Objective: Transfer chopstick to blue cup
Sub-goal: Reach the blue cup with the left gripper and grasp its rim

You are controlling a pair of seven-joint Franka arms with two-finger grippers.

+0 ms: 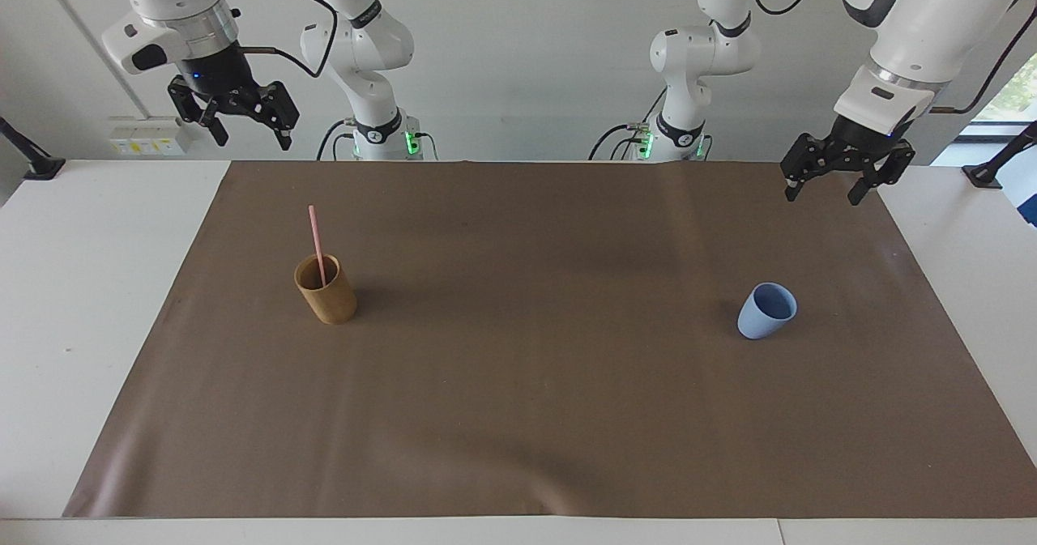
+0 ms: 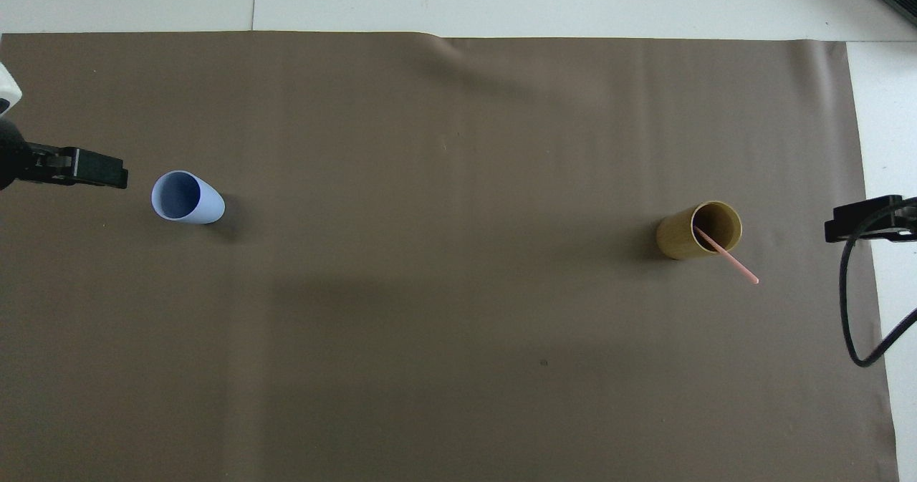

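The pale-pink chopstick (image 1: pixel 316 241) stands leaning in a tan bamboo cup (image 1: pixel 328 295) toward the right arm's end of the table, and shows in the overhead view (image 2: pixel 732 261) too. The light-blue cup (image 1: pixel 766 312) stands empty toward the left arm's end, its mouth showing in the overhead view (image 2: pixel 179 195). My left gripper (image 1: pixel 822 195) is open and empty, up in the air over the mat's left end. My right gripper (image 1: pixel 249 134) is open and empty, high above the table's right end, where that arm waits.
A brown mat (image 1: pixel 518 415) covers most of the white table (image 1: pixel 89 302). A black cable (image 2: pixel 849 310) hangs from the right arm at the mat's edge.
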